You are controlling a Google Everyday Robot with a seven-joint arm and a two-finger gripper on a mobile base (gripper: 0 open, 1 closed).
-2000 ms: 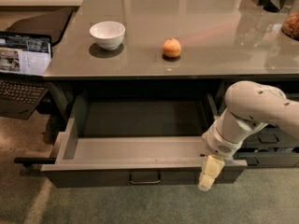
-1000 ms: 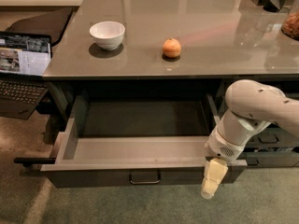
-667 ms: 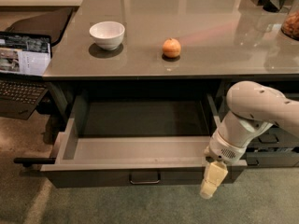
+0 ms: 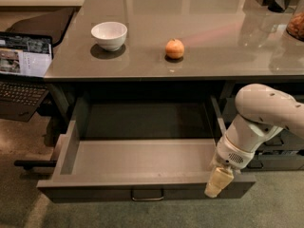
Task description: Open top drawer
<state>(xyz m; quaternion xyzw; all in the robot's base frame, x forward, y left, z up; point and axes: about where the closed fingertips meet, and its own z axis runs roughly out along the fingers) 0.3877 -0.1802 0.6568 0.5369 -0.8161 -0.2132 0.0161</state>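
Note:
The top drawer [image 4: 142, 156] is pulled far out from under the grey counter, and its plain grey inside is bare. Its flat front faces me with a small dark bail handle [image 4: 147, 194] at centre. My gripper [image 4: 218, 182] hangs at the right end of the drawer front, in front of it, well to the right of the handle. It holds nothing that I can see.
A white bowl [image 4: 109, 34] and an orange fruit [image 4: 175, 48] sit on the counter [image 4: 213, 37]. An open laptop [image 4: 21, 65] stands at the left. Shorter grey drawers [image 4: 280, 151] sit behind my arm at the right. Green carpet lies below.
My gripper has shifted slightly outward, toward the camera, along with the drawer. The drawer has come farther out.

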